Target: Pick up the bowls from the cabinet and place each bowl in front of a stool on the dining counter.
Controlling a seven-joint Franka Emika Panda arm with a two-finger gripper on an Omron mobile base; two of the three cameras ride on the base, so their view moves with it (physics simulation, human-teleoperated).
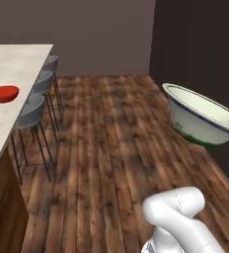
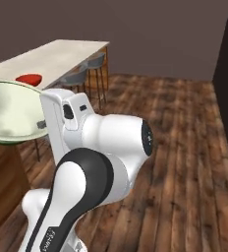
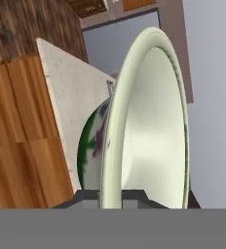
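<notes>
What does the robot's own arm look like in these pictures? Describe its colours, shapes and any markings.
The arm is made of glossy white, rounded shells with dark, almost black joint sections between them. A dark round cap closes one joint, small grey lettering runs along a lower dark section, and the gripper shows small dark finger tips.

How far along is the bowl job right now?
About halfway. Done: the red bowl sits on the dining counter in front of a stool. In hand: the cream bowl, with the green band low on its outside, is up over the wood floor, the hand shut on its rim. Left: carry it to the counter and set it before another stool.
</notes>
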